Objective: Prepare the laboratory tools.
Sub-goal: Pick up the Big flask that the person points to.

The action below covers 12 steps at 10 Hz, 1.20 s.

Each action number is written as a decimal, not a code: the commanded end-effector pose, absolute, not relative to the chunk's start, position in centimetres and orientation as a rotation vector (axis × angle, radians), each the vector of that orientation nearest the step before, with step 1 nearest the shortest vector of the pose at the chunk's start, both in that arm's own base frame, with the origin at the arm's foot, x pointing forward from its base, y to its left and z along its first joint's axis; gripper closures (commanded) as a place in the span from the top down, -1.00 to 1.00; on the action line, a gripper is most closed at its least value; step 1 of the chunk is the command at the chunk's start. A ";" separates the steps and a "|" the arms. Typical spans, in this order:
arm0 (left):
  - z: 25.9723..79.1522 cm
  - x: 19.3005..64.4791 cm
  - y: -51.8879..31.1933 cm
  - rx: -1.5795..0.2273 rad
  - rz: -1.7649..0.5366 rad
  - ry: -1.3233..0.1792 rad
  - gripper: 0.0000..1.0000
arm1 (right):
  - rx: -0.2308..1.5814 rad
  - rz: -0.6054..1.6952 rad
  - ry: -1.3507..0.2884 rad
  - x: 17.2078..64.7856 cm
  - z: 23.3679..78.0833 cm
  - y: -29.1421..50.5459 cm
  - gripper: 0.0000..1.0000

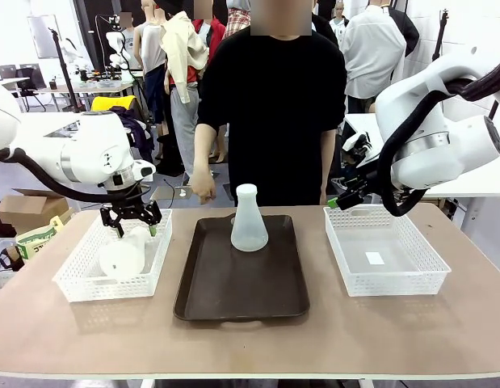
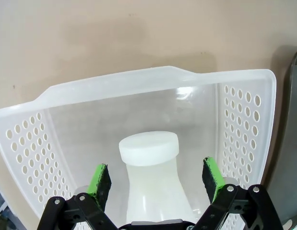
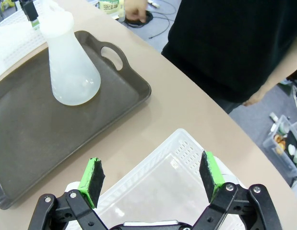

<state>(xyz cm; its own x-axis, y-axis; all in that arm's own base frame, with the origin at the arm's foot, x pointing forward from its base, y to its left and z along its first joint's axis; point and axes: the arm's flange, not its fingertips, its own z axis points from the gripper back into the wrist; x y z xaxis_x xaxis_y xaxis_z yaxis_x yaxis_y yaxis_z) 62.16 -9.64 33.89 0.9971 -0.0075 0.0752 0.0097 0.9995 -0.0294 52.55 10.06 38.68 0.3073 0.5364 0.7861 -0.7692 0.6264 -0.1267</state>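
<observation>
L claw [image 1: 132, 225] fully open, holds nothing. In wrist view its green pads [image 2: 101, 184] flank neck of lying flask [image 2: 150, 191], gap each side, no contact. Looks like pre-grasp: neck = narrowest part, easiest to pinch. That flask sits in mesh basket [image 1: 72, 284] just left of tray [image 1: 241, 301], seems tipped on its side; exact lie hard to tell. Basket walls close to both fingers, so little sideways room; best exit is prob straight up.

R claw [image 3: 150, 172] also wide open, empty, hangs over 2nd mesh basket [image 3: 179, 143] just right of tray. Prob parked out of the way.

Upright flask [image 1: 249, 218] stands on tray, far half, approx centred. Near half of tray is bare, so room for flask no. 2. Tray lip low, easy to clear. Person behind tray, hand [image 1: 203, 187] off its far-left corner, well apart from both claws.
</observation>
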 end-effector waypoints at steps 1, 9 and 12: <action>33.9 62.2 -9.8 -0.055 0.005 -0.067 1.00 | 0.291 0.887 -0.905 52.8 38.7 10.1 1.00; 33.1 62.2 -9.1 -0.009 0.007 -0.092 -0.99 | 0.291 0.887 -0.905 52.8 38.7 10.1 1.00; 32.2 62.1 -9.2 0.016 0.005 -0.076 -1.00 | 0.291 0.887 -0.905 52.8 38.7 10.1 1.00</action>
